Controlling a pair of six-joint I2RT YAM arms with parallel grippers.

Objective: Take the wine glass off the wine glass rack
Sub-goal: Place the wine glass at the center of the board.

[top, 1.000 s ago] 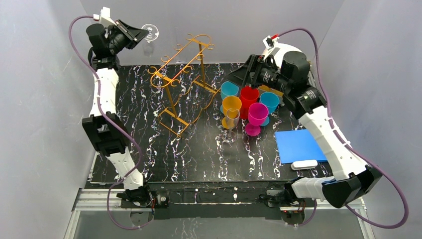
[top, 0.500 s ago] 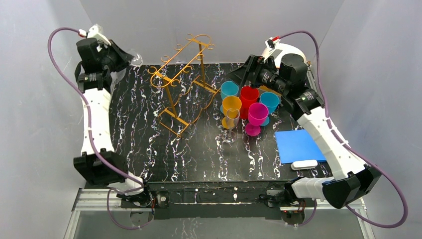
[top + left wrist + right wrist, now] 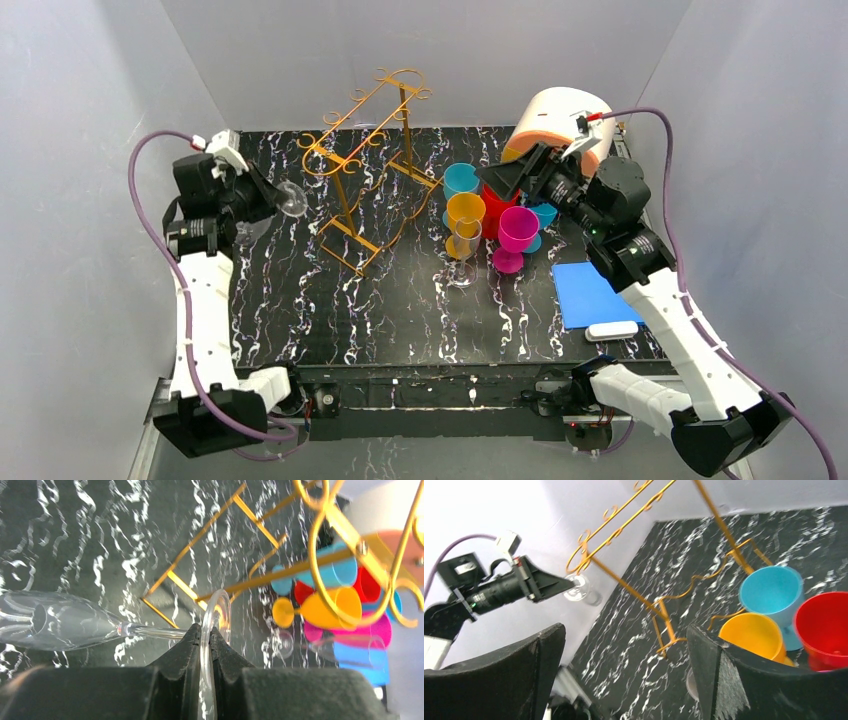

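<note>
Now, left jaws grip one clear wine glass by its foot, sideways, just left of the one rack; right jaws wide open, empty, near five coloured cups.

Clear glossy wine glass; gold shiny metal-wire wine glass rack; black marbled glossy table.

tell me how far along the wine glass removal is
Done: the wine glass is off the wine glass rack, whose rails show no glass. In hand: the left gripper pinches its foot, holding it above the table. Left: probably setting it down; the right gripper is open.
</note>
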